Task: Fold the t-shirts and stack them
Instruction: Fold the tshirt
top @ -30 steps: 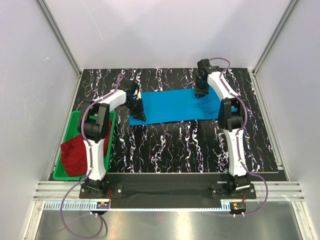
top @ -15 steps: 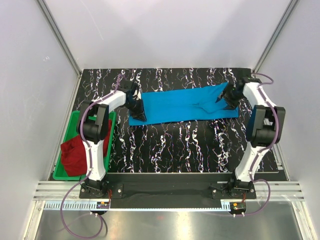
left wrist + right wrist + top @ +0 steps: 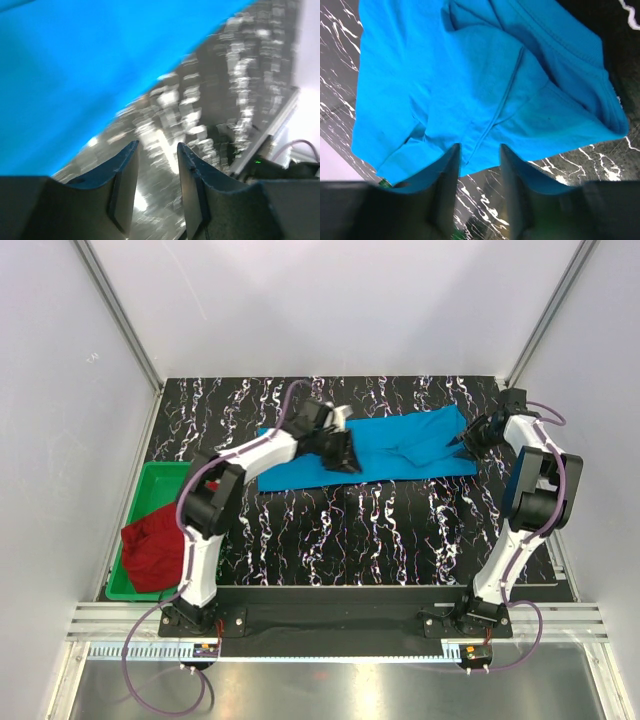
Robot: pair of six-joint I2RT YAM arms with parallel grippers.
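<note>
Black marbled table [image 3: 380, 530] holds the blue t-shirt [image 3: 400, 450], spread long at the far side for folding. Both the left gripper [image 3: 345, 455] and the right gripper [image 3: 468, 440] hang over it, fingers apart, holding nothing. The red t-shirt [image 3: 150, 550] sits in the green bin [image 3: 160, 480].

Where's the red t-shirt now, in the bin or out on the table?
In the bin: the red t-shirt lies bunched, unfolded, in the green bin, spilling over its left rim.
</note>
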